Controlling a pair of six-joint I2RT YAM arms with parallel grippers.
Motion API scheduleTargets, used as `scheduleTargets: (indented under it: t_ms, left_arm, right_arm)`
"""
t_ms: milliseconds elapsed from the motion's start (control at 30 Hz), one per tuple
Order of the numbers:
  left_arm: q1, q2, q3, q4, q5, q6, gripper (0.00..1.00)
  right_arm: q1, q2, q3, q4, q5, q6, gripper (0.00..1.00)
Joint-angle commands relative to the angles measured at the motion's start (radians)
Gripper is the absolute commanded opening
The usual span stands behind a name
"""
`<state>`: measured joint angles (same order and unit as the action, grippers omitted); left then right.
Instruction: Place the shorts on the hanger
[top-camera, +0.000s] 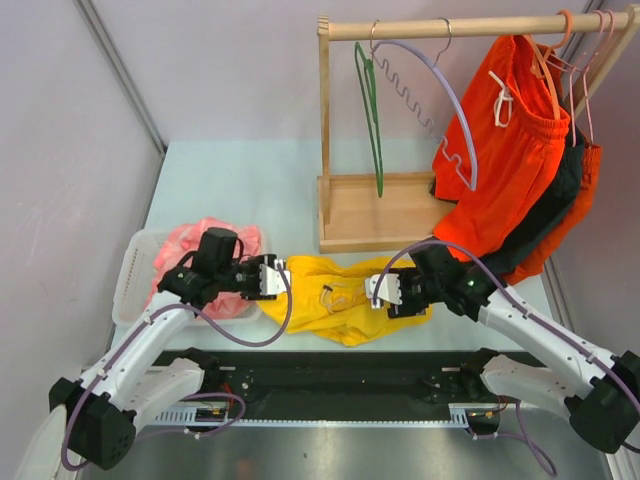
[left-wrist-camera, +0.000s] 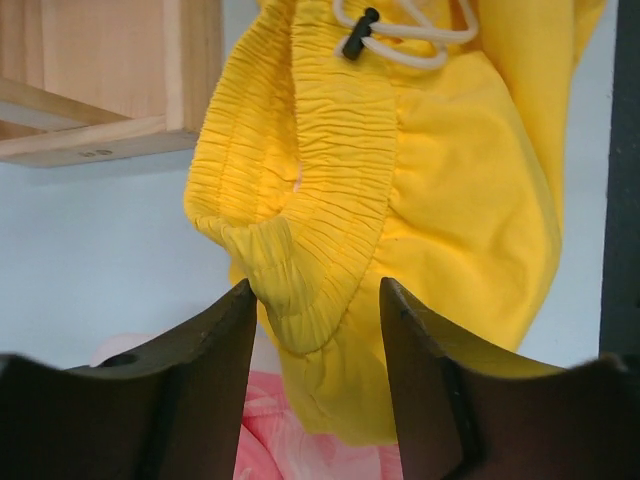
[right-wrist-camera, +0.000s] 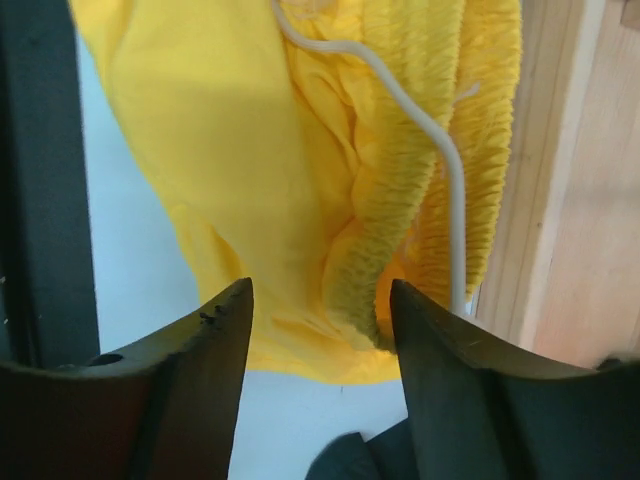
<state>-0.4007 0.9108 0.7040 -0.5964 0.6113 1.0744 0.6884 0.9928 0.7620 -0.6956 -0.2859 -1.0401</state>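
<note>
The bright yellow shorts (top-camera: 335, 295) lie crumpled on the table between my two grippers. My left gripper (top-camera: 279, 278) is open at their left end; in the left wrist view the folded elastic waistband corner (left-wrist-camera: 300, 270) sits between the open fingertips of the gripper (left-wrist-camera: 315, 300), with the white drawstring (left-wrist-camera: 400, 40) beyond. My right gripper (top-camera: 376, 291) is open at their right end; in the right wrist view the waistband end (right-wrist-camera: 365, 280) lies between its open jaws (right-wrist-camera: 320, 300). The pale lilac hanger (top-camera: 452, 95) hangs empty on the wooden rail.
A wooden rack (top-camera: 375, 210) stands behind the shorts, its base close to both grippers. A dark green hanger (top-camera: 372, 110) and orange-red shorts (top-camera: 510, 150) over dark ones hang on it. A white basket (top-camera: 128, 275) with pink cloth (top-camera: 195, 245) sits left, under the left gripper.
</note>
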Motion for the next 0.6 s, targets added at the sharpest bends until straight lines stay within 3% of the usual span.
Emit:
scheduleTargets:
  t_ms: [0,67,233,267,433,567]
  left_arm:
    - [0.003,0.013,0.118,-0.186,0.053,0.053,0.61]
    - [0.003,-0.006,0.149,-0.265,0.068,0.058,0.67]
    - [0.003,-0.084,0.204,-0.257,0.091,-0.066,0.87]
    - [0.003,-0.095,0.21,-0.235,0.087,-0.103,0.99]
    - [0.003,-0.073,0.285,-0.071,0.064,-0.318,1.0]
    - [0.003,-0.01,0.369,-0.013,0.09,-0.393,1.0]
  right_arm:
    - [0.028,-0.112,0.039,-0.097,-0.033,0.066,0.71]
    - [0.03,-0.167,0.063,-0.123,-0.019,0.1,0.79]
    - [0.033,-0.312,0.204,-0.153,0.04,0.274,0.84]
    - [0.031,-0.321,0.232,-0.151,0.051,0.308,0.84]
    - [0.03,-0.35,0.374,-0.177,0.097,0.406,0.84]
    - [-0.062,-0.339,0.473,-0.185,0.063,0.457,0.84]
